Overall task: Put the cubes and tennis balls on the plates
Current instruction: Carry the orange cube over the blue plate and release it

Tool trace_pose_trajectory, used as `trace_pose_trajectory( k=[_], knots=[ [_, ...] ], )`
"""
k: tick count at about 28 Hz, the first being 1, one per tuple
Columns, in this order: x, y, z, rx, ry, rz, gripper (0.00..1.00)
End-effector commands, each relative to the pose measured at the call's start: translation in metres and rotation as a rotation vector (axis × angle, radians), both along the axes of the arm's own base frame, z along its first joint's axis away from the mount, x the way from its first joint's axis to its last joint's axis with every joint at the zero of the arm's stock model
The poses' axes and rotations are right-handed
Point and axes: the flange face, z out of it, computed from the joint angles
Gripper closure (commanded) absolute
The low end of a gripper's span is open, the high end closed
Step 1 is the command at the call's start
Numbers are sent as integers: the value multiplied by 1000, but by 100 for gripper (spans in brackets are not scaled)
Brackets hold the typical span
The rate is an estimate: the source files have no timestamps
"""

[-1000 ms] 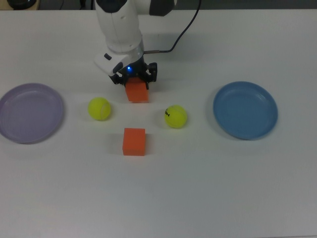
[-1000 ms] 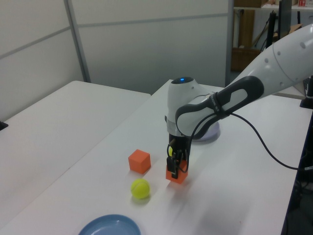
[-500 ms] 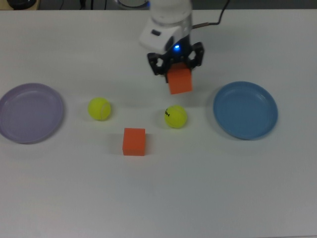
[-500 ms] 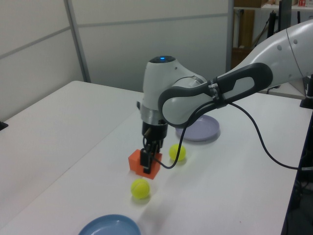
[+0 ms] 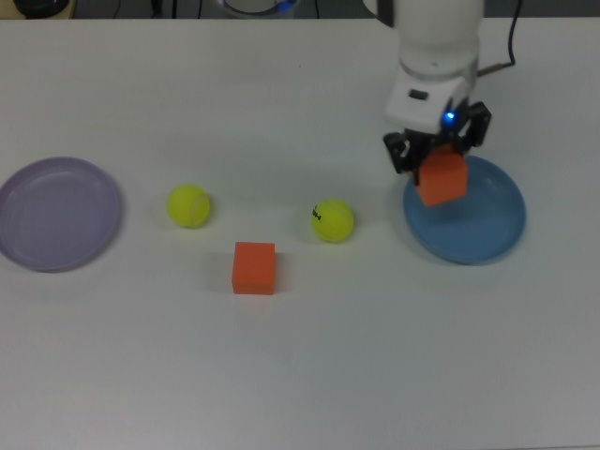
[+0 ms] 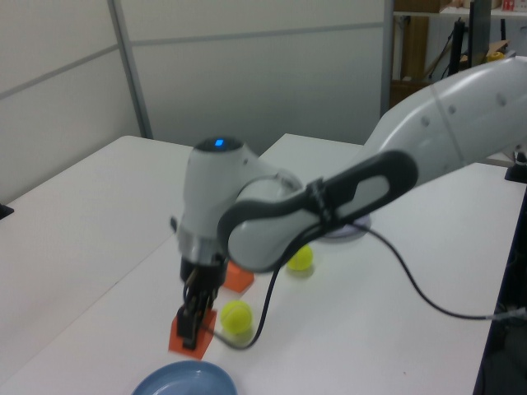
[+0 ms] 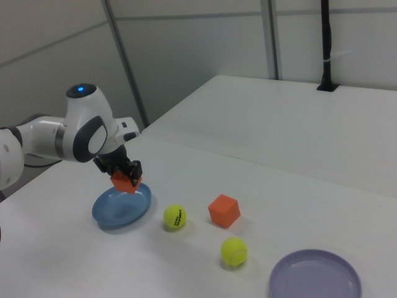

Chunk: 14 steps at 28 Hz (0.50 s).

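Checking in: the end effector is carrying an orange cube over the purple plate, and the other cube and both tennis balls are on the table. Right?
Not quite. The end effector holds the orange cube over the blue plate, not the purple plate, which sits bare at the top view's left. The top view shows this. The other cube and both tennis balls are on the table.

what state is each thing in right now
gripper: shut on the held cube, above the blue plate's rim
held cube: off the table
other cube: on the table
two tennis balls: on the table
blue plate: empty
purple plate: empty
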Motion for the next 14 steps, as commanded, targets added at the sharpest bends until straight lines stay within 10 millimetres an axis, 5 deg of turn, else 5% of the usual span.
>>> trace_pose_trajectory(
  k=[1, 8, 14],
  knots=[
    [-4, 33, -27, -11, -10, 12, 100],
    [-19, 60, -59, -49, -12, 21, 100],
    [-21, 63, -65, -56, -6, 16, 100]
  ],
)
